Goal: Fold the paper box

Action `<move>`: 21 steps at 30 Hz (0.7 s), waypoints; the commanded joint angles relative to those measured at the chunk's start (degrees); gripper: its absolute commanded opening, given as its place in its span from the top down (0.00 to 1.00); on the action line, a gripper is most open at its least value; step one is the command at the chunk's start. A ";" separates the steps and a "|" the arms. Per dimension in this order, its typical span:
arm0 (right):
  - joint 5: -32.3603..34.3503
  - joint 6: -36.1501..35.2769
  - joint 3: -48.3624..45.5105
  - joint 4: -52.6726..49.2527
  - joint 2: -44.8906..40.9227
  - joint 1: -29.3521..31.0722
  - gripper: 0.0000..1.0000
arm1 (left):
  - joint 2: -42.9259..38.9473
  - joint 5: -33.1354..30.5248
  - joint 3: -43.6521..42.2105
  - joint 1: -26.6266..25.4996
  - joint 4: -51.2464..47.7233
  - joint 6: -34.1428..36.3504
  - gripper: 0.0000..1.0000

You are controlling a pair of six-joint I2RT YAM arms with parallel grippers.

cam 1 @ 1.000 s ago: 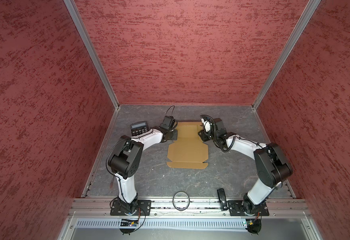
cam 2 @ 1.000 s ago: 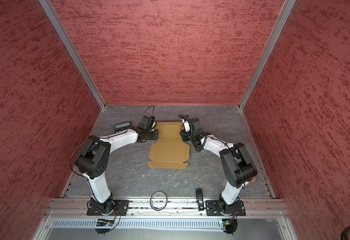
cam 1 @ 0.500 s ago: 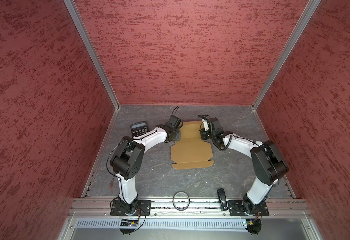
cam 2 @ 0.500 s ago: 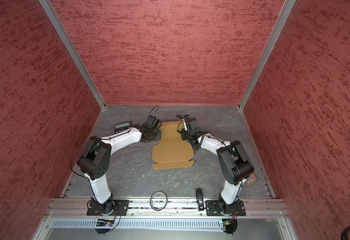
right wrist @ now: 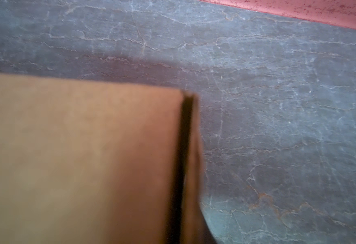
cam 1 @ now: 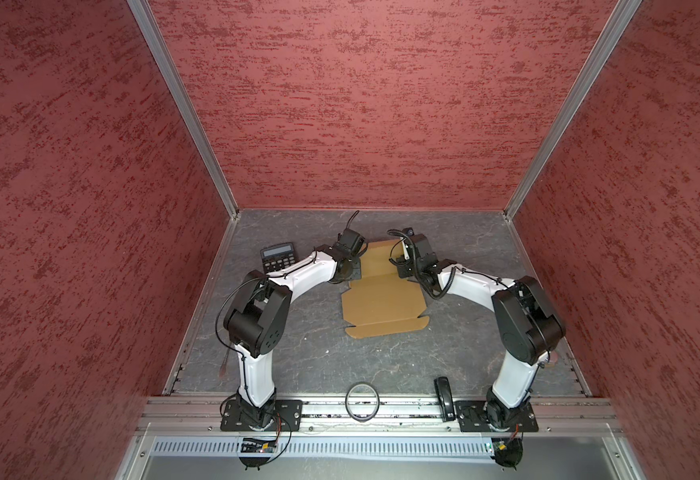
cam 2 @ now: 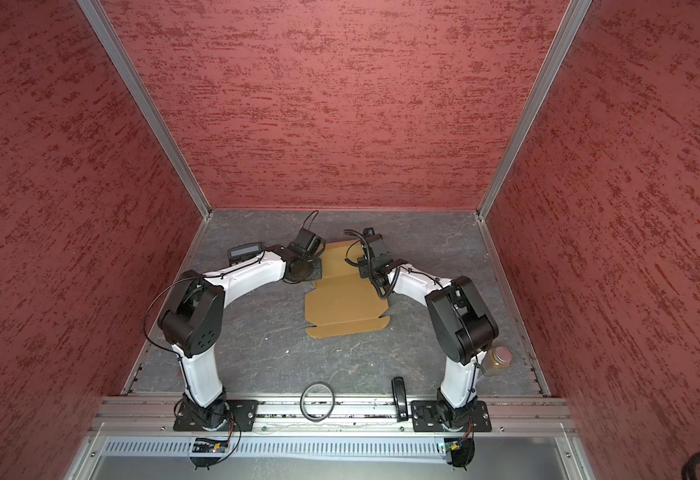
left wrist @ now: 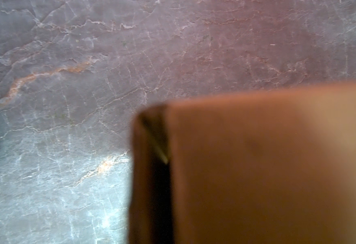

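Note:
The paper box (cam 1: pixel 383 301) (cam 2: pixel 346 305) is a tan die-cut sheet lying mid-table, slightly skewed. Its far panel (cam 1: pixel 377 257) sits between my two grippers. My left gripper (cam 1: pixel 353 271) (cam 2: pixel 313 268) is at that panel's left edge and shut on it. My right gripper (cam 1: pixel 405 266) (cam 2: pixel 366 266) is at the right edge. The wrists hide the fingers of both in the top views. In the left wrist view the panel (left wrist: pixel 257 158) fills the near field with a narrow side flap (left wrist: pixel 141 169) standing up. The right wrist view shows the panel (right wrist: pixel 77 158) and its raised flap (right wrist: pixel 194 158); no fingers show.
A black calculator (cam 1: pixel 277 257) (cam 2: pixel 243 252) lies behind my left forearm. At the front rail sit a black ring (cam 1: pixel 362 401) (cam 2: pixel 317 402) and a black oblong object (cam 1: pixel 443 399) (cam 2: pixel 398 398). An amber jar (cam 2: pixel 500 359) stands by my right arm's base. Red walls close three sides.
Both grippers have come inward along the far panel's sides. The sheet has slid a little to the right and turned slightly. Its side flaps now stand up.

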 commanded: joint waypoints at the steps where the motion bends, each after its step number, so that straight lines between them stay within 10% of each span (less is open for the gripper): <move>1: -1.48 -0.48 2.24 0.10 0.87 2.21 0.87 | 0.45 3.54 2.14 -0.97 2.17 0.61 0.96; 12: -1.36 -1.33 2.80 -0.69 1.33 2.54 0.97 | 1.02 3.52 3.52 -0.04 1.09 1.32 0.96; 21: -2.09 0.27 2.50 -0.94 0.73 2.61 0.78 | 1.23 3.37 4.08 1.17 0.30 1.34 0.96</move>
